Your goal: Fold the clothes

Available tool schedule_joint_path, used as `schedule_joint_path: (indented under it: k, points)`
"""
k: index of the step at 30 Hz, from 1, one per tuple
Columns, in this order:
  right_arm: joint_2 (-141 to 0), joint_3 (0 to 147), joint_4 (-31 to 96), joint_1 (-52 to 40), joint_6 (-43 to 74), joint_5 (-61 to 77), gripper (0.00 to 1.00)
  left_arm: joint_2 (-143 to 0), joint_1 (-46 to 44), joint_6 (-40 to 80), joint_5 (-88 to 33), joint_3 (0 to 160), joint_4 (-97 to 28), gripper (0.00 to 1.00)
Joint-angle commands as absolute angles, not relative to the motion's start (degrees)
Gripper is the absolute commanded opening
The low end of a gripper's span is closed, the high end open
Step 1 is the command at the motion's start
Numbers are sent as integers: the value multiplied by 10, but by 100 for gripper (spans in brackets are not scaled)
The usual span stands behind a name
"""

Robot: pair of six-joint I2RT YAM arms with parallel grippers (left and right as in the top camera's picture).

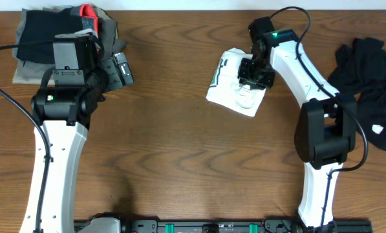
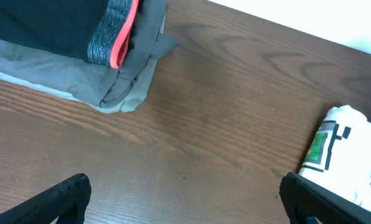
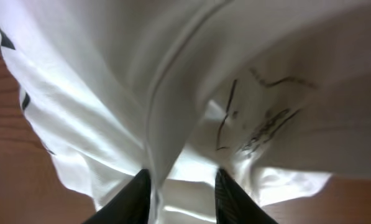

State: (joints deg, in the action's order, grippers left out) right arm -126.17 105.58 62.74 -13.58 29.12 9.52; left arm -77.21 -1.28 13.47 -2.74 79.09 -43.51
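Two arms are reaching over a brown wooden table (image 1: 180, 155), one from each side. A white T-shirt (image 1: 235, 90) is lying bunched into a small folded bundle on the far middle-right part of the wood, its green and dark print showing along the left edge. The right gripper (image 1: 255, 76) is pointing down onto the right part of that bundle. In the right wrist view its two black fingertips (image 3: 138, 196) are standing a little apart and pressing into the white cloth, with a ridge of fabric running down between them, but whether they are actually pinching that ridge I cannot tell. The left gripper (image 1: 118, 70) is hovering at the far left with its jaws spread wide and nothing between them, just beside a stack (image 1: 53, 39) of grey, black and red-trimmed garments at the table's far left corner. Black garments (image 1: 374, 84) with white patches are lying in a loose heap at the right edge, well apart from the shirt.
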Motion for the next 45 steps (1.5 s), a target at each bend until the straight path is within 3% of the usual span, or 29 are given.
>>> schedule_joint_path:
  k: [1,5,11,16,18,20,22,27,33,45]
  points:
    - [-1246,1069,628,-116,220,115,38,-784,-10,125,-21,790,-437,98]
    - [-1207,1069,638,-97,195,125,57,-800,-10,125,-21,790,-437,98]
    - [-1175,1069,676,-85,185,122,59,-830,-10,125,-28,790,-436,98]
    - [-1163,1070,641,-70,184,119,62,-865,-36,60,-126,790,-407,98]
    - [-1151,1072,623,-56,184,119,72,-885,-69,56,-135,790,-384,98]
    - [-1134,1079,610,-29,183,118,92,-913,-118,50,-135,790,-346,98]
    - [-1122,1084,603,1,183,118,99,-936,-161,40,-135,790,-307,98]
    - [-1107,1088,611,89,182,119,99,-1012,-273,28,-103,811,-210,98]
    - [-1107,1088,625,166,181,121,99,-1100,-354,-10,-94,886,-200,98]
    - [-1107,1087,628,190,181,121,99,-1207,-472,-42,-56,964,-137,98]
